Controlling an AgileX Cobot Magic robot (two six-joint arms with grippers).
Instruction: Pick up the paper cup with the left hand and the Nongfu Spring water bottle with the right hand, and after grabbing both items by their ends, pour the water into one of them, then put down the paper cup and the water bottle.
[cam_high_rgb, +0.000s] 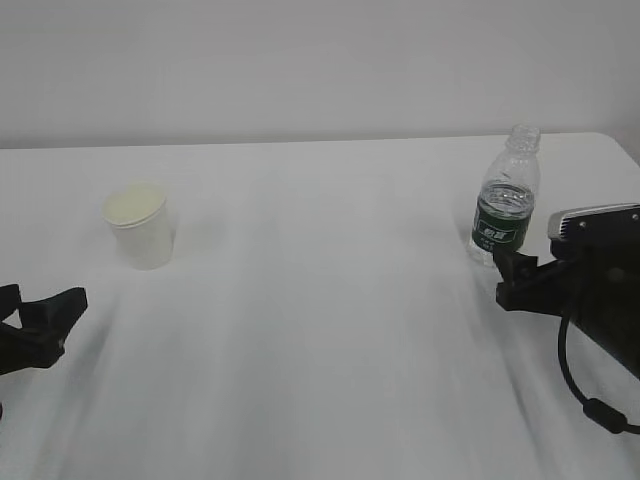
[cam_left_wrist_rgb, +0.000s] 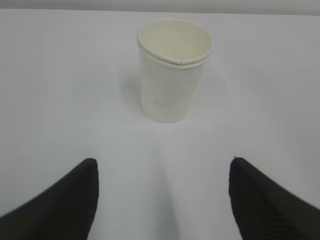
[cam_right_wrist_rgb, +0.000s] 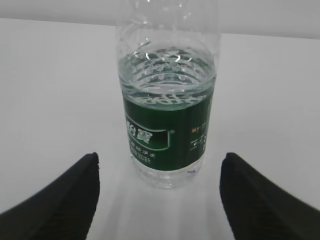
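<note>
Standing upright on the smooth matte white table (cam_high_rgb: 320, 330), the small tapered white paper cup (cam_high_rgb: 142, 226) sits at the left and the clear ribbed plastic water bottle (cam_high_rgb: 505, 205) with its dark green label at the right, well apart from each other. The black left gripper (cam_left_wrist_rgb: 162, 200) waits short of the cup with its jaws spread wide and nothing between them; the black right gripper (cam_right_wrist_rgb: 159, 195) is equally wide open and empty, just in front of the bottle. From the left wrist, the cup (cam_left_wrist_rgb: 174, 70) shows a rolled rim with a slight kink at the front lip and a pale cream inside, details the exterior camera blurs. From the right wrist, the bottle (cam_right_wrist_rgb: 167, 105) shows the clear water (cam_right_wrist_rgb: 167, 75) level above the label, dimpled plastic at the waterline, and white marks on the label. Only the exterior view shows the bottle's capless threaded neck and both arms at once.
</note>
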